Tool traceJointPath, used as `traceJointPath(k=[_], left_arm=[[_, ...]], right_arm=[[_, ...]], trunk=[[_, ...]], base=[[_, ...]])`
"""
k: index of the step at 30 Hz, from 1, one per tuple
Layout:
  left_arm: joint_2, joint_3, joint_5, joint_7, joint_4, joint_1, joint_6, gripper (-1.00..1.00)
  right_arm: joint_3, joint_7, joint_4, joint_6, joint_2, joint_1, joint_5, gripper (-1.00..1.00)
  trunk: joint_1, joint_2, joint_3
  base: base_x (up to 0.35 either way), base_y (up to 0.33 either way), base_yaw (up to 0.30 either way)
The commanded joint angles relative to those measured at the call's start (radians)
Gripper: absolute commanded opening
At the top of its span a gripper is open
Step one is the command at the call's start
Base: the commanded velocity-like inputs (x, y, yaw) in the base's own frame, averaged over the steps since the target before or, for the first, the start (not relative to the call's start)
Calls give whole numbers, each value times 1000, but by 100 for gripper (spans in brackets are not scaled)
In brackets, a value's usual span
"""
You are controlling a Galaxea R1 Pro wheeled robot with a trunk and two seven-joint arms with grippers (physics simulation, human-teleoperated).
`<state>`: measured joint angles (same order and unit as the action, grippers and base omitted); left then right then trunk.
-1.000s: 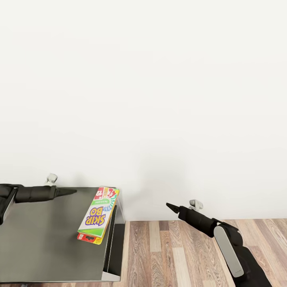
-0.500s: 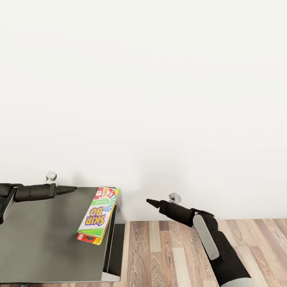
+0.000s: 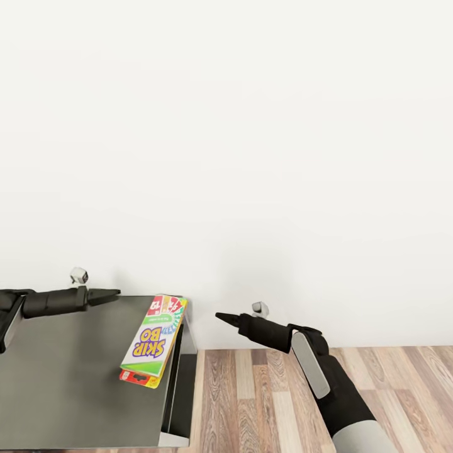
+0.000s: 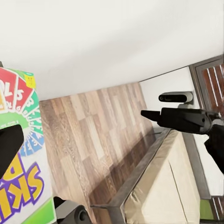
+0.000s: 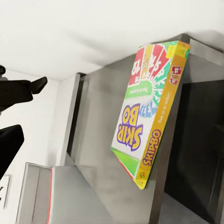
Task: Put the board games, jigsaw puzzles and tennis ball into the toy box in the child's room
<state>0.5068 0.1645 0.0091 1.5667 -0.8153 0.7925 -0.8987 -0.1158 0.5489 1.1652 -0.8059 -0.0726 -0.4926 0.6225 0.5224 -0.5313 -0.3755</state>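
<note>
A Skip-Bo board game (image 3: pixel 155 340) with a white, green and red cover lies at the right end of the table (image 3: pixel 63 384), its edge overhanging. The red-yellow edge of the same box (image 3: pixel 134 376) shows below its cover. My left gripper (image 3: pixel 117 292) hovers shut over the table's far edge, left of the game and apart from it. Over the floor to the right of the table end, my right gripper (image 3: pixel 218 314) points shut at the game. The right wrist view shows the game (image 5: pixel 149 107) and the left gripper (image 5: pixel 44 81). The toy box, the tennis ball and the jigsaw puzzles are out of view.
A plain white wall stands close behind the table. Wood-plank floor (image 3: pixel 270 396) lies to the table's right. In the left wrist view a beige mattress in a dark frame (image 4: pixel 161 186) and a dark-framed window (image 4: pixel 212 77) appear beyond the right gripper (image 4: pixel 143 113).
My right arm has swung left, bringing its gripper nearer the table end and the board game. The left gripper has barely moved.
</note>
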Motion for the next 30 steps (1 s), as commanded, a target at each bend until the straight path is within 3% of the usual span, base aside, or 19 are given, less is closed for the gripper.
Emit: traceJointPath(k=[1,5,7,12,13,16,20,30], left_arm=[[1,0,10,4,3,1,-11,100],[1,0,26,4,11,1,-12,100],[1,0,31,4,16,1,-12,100],[1,1,61,4,30,0,-14,100],[1,1,91,4,45,0,-14,100],[1,-2,158,4,64,-4,-23,100],[0,-9,210,4,68,-14,-59,100],[0,-11,232,4,62,-34,-85,100]], right_arm=[[2,2,0,-6,-1,-1,2,100],[5,3,-2,-4,-1,0,15,100],[7,3,-4,-3,-1,1,44,100],[8,0,-24,2,0,2,166,100],[9,-1,-43,4,4,2,214,100],[9,-5,-80,5,4,2,254,100],[10,-7,-102,14,1,2,269,100],[13,-7,-110,46,7,2,276,100]], trunk=[[4,-9,-5],[20,-37,-17],[27,-51,-23],[46,-86,-39],[50,-93,-42],[62,-114,-52],[77,-142,-64],[115,-212,-95]], base=[[0,0,0],[0,0,0],[0,0,0],[0,0,0],[0,0,0],[0,0,0],[0,0,0],[0,0,2]])
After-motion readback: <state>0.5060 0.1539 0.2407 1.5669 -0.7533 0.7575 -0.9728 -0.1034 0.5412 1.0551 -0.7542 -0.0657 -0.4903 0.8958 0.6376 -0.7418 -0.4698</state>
